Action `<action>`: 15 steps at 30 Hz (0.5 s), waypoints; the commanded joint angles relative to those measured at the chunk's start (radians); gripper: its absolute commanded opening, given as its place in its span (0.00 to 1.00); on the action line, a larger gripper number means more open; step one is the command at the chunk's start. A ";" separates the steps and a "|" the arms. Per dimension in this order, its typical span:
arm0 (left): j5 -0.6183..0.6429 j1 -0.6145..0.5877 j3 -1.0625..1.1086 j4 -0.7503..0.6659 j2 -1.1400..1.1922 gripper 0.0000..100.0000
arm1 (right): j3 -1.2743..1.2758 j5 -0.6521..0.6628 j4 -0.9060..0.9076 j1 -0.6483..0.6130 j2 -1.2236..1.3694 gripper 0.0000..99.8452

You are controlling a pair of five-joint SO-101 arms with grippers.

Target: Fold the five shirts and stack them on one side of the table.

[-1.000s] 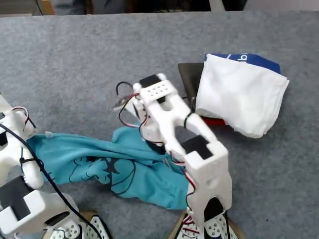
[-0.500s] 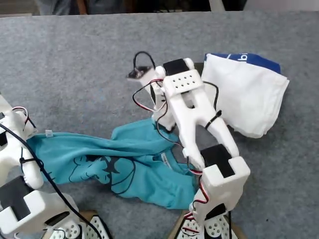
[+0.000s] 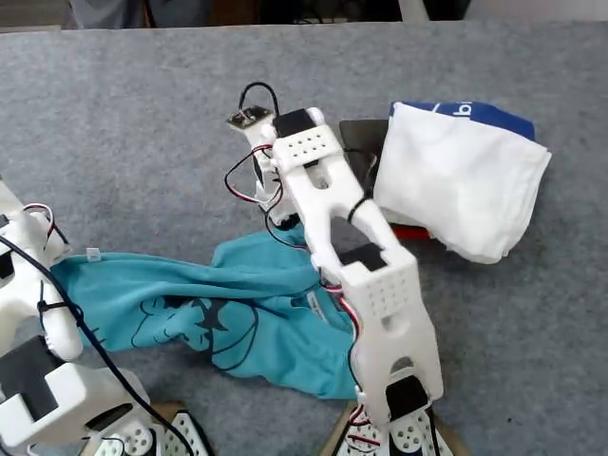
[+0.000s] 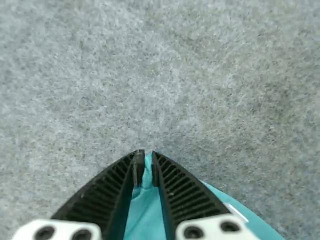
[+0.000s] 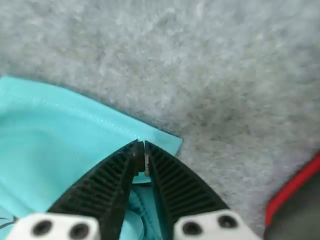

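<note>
The grey table carries everything, and the work on it looks mostly done, with one garment left.

That garment is the teal shirt. It lies unfolded and rumpled across the near left and centre of the table, stretched into a long band with creases running through its printed front. None of its folds has been made yet.

At the far right sits the stack. A folded white shirt is on top, with a blue layer showing at its far edge, a dark layer at its left and a red edge at its near side. That suggests four folded shirts, though the white one hides too much for a sure count.

The right arm stands in the centre, just left of the stack, over the far right part of the teal shirt. The left arm is at the near left edge, by the shirt's left end.

The right gripper is closed and empty, just over a corner of the teal shirt, close to the red edge. The left gripper is all but closed, with teal cloth caught between its jaws.

What is left, by my reading, is to spread the shirt, fold it, and put it on the stack.
</note>
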State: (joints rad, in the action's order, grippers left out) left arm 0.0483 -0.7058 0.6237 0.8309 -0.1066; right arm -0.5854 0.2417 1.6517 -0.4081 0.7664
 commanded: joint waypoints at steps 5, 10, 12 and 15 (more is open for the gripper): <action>0.008 0.004 -0.004 -0.014 -0.026 0.03 | -0.071 -0.011 0.115 -0.015 0.036 0.01; 0.008 0.004 -0.004 -0.017 -0.025 0.03 | 0.050 -0.011 0.101 -0.014 -0.097 0.01; 0.008 0.004 -0.004 -0.017 -0.025 0.03 | 0.099 0.003 0.095 -0.005 -0.143 0.01; 0.008 0.005 -0.004 -0.017 -0.025 0.03 | 0.209 0.044 0.080 -0.002 -0.189 0.01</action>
State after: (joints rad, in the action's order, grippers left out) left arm 0.0483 -0.7058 0.6237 0.8309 -0.1066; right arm -0.4488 0.2585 1.7499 -0.4143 0.6651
